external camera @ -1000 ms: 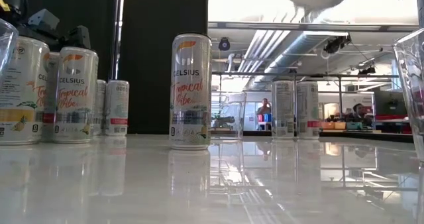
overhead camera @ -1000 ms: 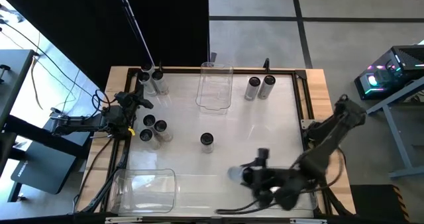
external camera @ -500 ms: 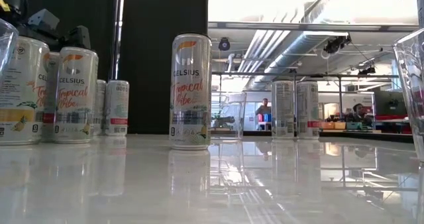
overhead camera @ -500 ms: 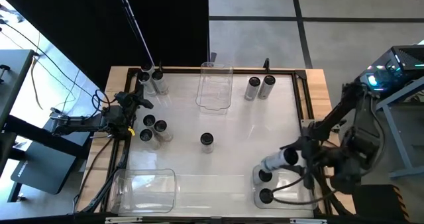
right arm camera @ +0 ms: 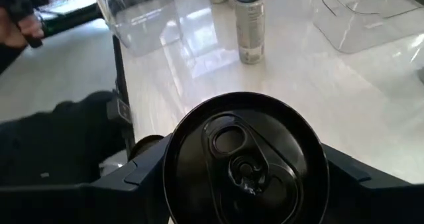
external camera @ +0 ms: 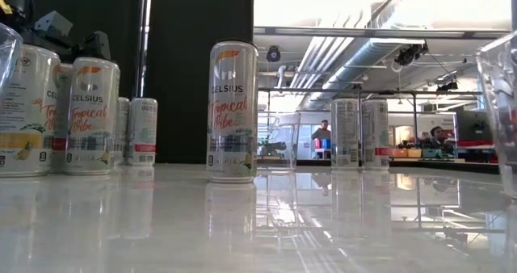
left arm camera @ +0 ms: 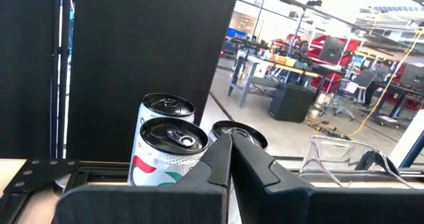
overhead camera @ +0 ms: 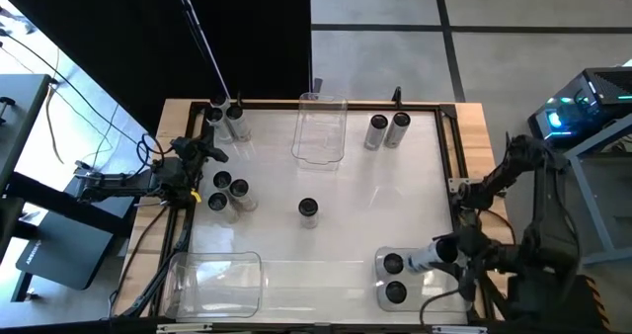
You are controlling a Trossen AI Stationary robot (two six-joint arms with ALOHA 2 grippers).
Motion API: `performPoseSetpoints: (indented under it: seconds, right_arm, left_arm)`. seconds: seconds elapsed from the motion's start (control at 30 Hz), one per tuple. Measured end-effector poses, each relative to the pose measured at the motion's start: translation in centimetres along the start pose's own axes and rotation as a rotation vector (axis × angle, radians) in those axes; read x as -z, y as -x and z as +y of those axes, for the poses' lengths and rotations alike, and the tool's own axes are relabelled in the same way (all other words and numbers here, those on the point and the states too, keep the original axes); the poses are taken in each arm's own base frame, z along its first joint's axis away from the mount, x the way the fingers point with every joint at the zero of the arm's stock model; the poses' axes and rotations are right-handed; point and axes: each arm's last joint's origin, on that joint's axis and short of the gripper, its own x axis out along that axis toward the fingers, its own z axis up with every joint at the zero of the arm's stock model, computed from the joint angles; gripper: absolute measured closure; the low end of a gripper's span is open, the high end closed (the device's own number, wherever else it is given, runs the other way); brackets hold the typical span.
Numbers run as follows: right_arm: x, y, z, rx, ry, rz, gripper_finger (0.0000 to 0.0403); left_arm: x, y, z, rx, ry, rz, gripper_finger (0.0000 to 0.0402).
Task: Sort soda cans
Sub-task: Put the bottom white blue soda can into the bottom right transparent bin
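High view only: all three bins and both arms; the right gripper [overhead camera: 446, 252] hangs over the near right bin [overhead camera: 410, 296].
Low view only: can labels, with one lone can [external camera: 233, 111] mid-table; only the left arm shows.
Right wrist view: the top of the held can [right arm camera: 246, 159] fills it, with the lone can beyond.
Left wrist view: three cans [left arm camera: 167, 151] past shut fingers [left arm camera: 228, 161].
Near right bin: two upright cans [overhead camera: 393, 279] inside.
Far bin [overhead camera: 319, 128]: seems empty, though its clear walls make that hard to judge.
Near left bin [overhead camera: 217, 284]: no can visible.
Loose cans: three at the far left, a pair at the far right, three by the left edge, one in the middle.
Right gripper: spread wide around a can lying sideways, a finger on each side of it.
Left gripper [overhead camera: 202, 150]: fully closed, holding nothing, at the left edge.
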Motion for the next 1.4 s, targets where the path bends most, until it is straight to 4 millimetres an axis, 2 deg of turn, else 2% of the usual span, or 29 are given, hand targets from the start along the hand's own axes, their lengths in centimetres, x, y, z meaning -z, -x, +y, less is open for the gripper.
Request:
performPoseSetpoints:
  seconds: [0.17,0.37,0.53,0.8,1.2,1.4]
  right_arm:
    - [2.7,-1.2,1.5,0.054,0.019,0.075,0.0161]
    - [2.7,-1.5,1.2,0.111,0.037,0.016,0.0161]
    - [1.9,-0.8,0.4,0.102,0.04,-0.009,0.0161]
    - [1.9,-1.3,1.0,0.092,-0.003,0.022,0.0161]
    - [3.7,-4.6,3.5,0.155,-0.019,0.087,0.0161]
    - [5.2,-6.3,3.5,0.201,-0.015,0.073,0.0161]
  left_arm:
    - [0.0,0.0,-0.2,0.057,0.0,0.01,0.0401]
    - [0.0,0.0,-0.2,0.075,-0.001,0.014,0.0401]
    - [0.0,0.0,-0.2,0.076,-0.001,0.014,0.0401]
    - [0.0,0.0,-0.2,0.076,-0.002,0.014,0.0401]
    - [0.0,0.0,-0.2,0.076,-0.001,0.014,0.0401]
    - [0.0,0.0,-0.2,0.076,-0.002,0.014,0.0401]
